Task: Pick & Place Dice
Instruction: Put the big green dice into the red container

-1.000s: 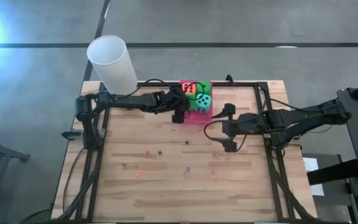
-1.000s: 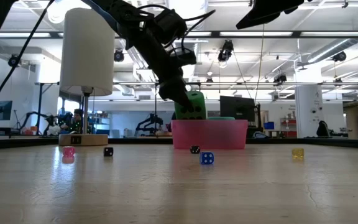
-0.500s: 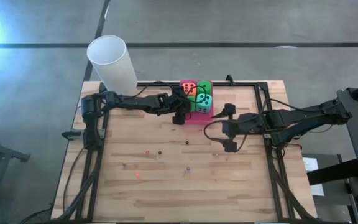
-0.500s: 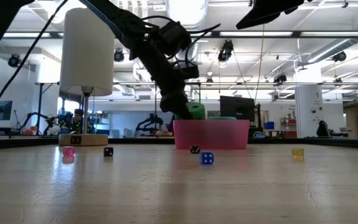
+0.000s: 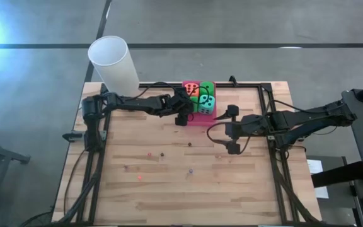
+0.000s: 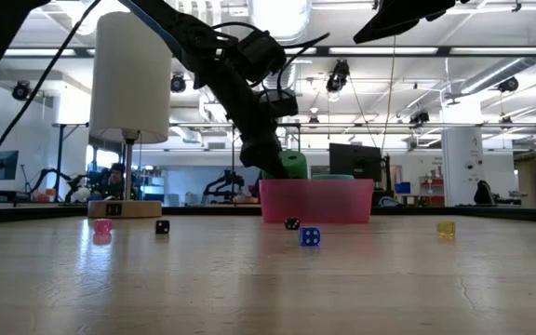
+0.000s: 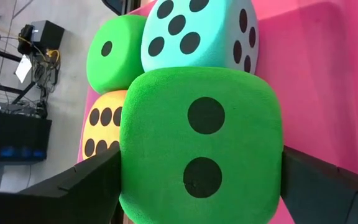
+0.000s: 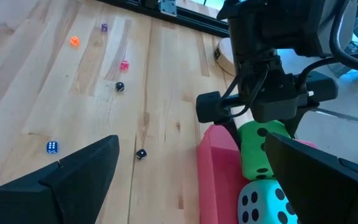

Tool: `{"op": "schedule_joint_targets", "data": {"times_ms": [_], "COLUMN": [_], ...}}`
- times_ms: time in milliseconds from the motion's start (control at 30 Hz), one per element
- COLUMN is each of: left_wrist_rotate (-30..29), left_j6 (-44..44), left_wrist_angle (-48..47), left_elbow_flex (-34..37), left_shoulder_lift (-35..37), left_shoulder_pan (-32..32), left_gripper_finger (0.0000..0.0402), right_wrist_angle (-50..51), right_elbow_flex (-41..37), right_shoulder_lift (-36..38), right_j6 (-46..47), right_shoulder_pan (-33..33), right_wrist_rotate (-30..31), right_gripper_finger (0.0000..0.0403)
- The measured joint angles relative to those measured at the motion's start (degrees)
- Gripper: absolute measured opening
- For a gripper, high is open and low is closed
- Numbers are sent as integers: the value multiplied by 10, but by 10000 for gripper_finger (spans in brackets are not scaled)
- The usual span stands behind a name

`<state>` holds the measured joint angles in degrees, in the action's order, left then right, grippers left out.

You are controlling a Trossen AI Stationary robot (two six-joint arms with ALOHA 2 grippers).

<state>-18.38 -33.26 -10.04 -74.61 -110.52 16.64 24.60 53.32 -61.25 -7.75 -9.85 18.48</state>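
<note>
From the high view, the left gripper (image 5: 186, 106) was seen at the pink bin (image 5: 197, 120), which stood at the far edge of the table (image 5: 169, 183). Inside the bin the orange-red die (image 5: 190, 89), a green die (image 5: 205, 88) and the teal die (image 5: 207, 101) were packed together, with a second green die (image 5: 196, 106) on the side nearest that gripper. The right gripper (image 5: 230, 129) was held just beside the bin on its other side, jaws spread wide and nothing between them.

In the low view, the left arm was seen reaching down to the bin's rim (image 6: 314, 184), with the green die (image 6: 292, 166) showing just above it. Several tiny dice (image 6: 310, 236) lay scattered on the table in front of the bin.

In the left wrist view, the green die (image 7: 201, 158) filled the gap between the two fingers (image 7: 73, 186), resting on the bin's pink floor against the teal die (image 7: 197, 34) and the orange-red one (image 7: 104, 127). The jaws stood wide; whether the pads were touching the foam or had just cleared it could not be told.

In the right wrist view, the left gripper (image 8: 263, 115) was seen directly over the green die (image 8: 258, 149).

It was judged that if the fingers were lifted before fully clearing the soft foam, the die could be dragged up and tipped out over the bin's low wall.
</note>
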Motion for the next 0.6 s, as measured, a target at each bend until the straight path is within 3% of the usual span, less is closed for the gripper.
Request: {"op": "schedule_joint_targets", "data": {"times_ms": [600], "left_wrist_rotate": [0], "left_j6": [-13], "left_wrist_angle": [0], "left_elbow_flex": [0], "left_shoulder_lift": [0], "left_shoulder_pan": [0], "left_gripper_finger": [379], "right_wrist_angle": [0], "right_elbow_flex": [0], "right_shoulder_lift": [0], "right_j6": [2], "right_shoulder_pan": [0], "right_wrist_rotate": [0], "right_gripper_finger": [400]}}
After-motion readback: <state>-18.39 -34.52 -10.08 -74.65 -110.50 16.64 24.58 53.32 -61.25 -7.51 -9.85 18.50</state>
